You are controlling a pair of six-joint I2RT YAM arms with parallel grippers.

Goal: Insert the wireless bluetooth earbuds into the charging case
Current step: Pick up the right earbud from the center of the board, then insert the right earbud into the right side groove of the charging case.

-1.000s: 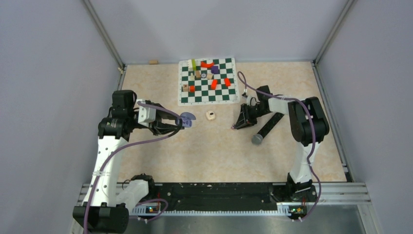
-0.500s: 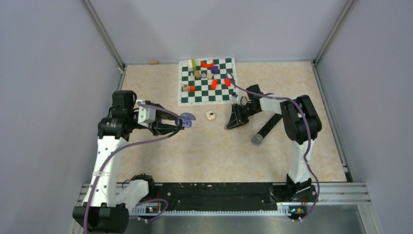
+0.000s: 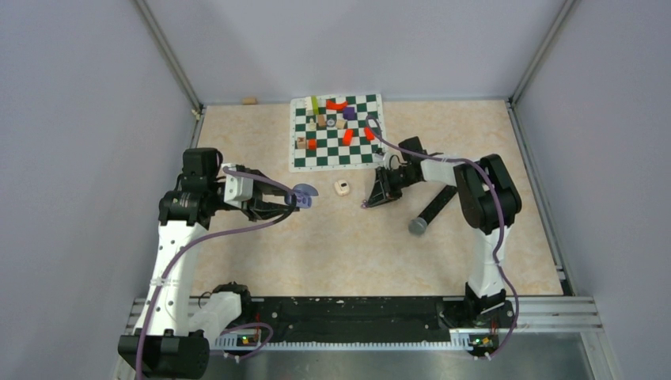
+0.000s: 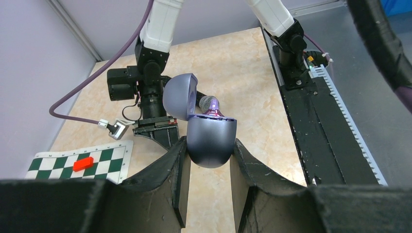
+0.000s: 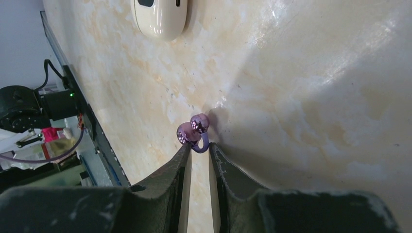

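The charging case [image 4: 211, 141] is a purple-grey rounded shell with its lid [image 4: 179, 97] hinged open. My left gripper [image 4: 210, 143] is shut on its lower half and holds it above the table at the left [image 3: 304, 195]. One of the wireless bluetooth earbuds [image 5: 193, 131], two shiny purple beads joined by a small loop, sits at the very tips of my right gripper [image 5: 199, 145], which is closing on the loop. That gripper [image 3: 365, 203] hangs low over the table, right of the case and apart from it.
A cream oval piece [image 3: 342, 188] lies on the table between the two grippers, also at the top of the right wrist view [image 5: 161, 17]. A black microphone [image 3: 431, 209] lies under the right arm. A green chessboard mat [image 3: 365, 152] with small blocks lies at the back.
The right gripper has moved left toward the case, and its jaws have narrowed a little. The left arm and the case have stayed put.
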